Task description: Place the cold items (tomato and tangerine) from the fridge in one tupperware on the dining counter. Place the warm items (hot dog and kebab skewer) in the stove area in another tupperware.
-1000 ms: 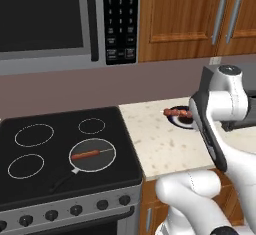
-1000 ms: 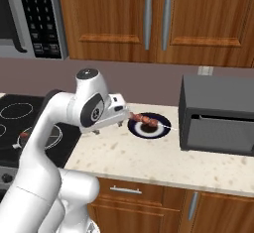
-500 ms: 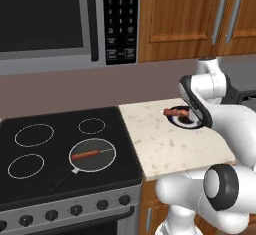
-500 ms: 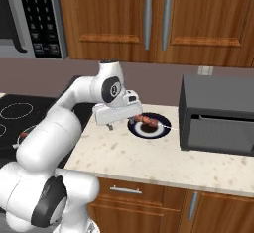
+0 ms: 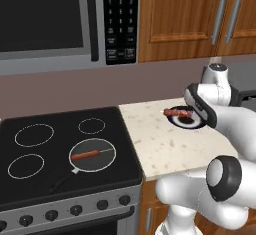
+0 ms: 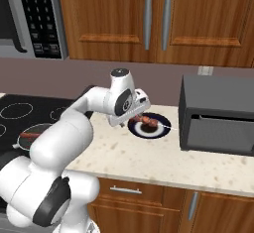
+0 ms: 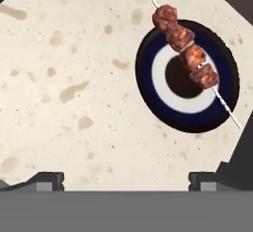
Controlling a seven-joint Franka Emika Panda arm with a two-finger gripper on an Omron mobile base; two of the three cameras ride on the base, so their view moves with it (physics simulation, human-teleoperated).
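Though the pincer [image 7: 126, 179] hangs released at the frame's bottom, the skewer [image 7: 186, 52] lies upper right on its plate [image 7: 148, 78]; its long axis runs diagonally, upper left to lower right.

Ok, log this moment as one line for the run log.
phase: approach | end effector: open, above counter | target: kebab skewer on plate | hot dog: in pan

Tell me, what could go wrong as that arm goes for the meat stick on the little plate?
The open gripper hovers off to one side of the kebab skewer, so closing from here would likely miss it. The skewer is thin and overhangs the rim of the dark plate; a clumsy pinch might tip it off or slide the plate. The dark box stands close beside the plate, so a wide swing could bump it.
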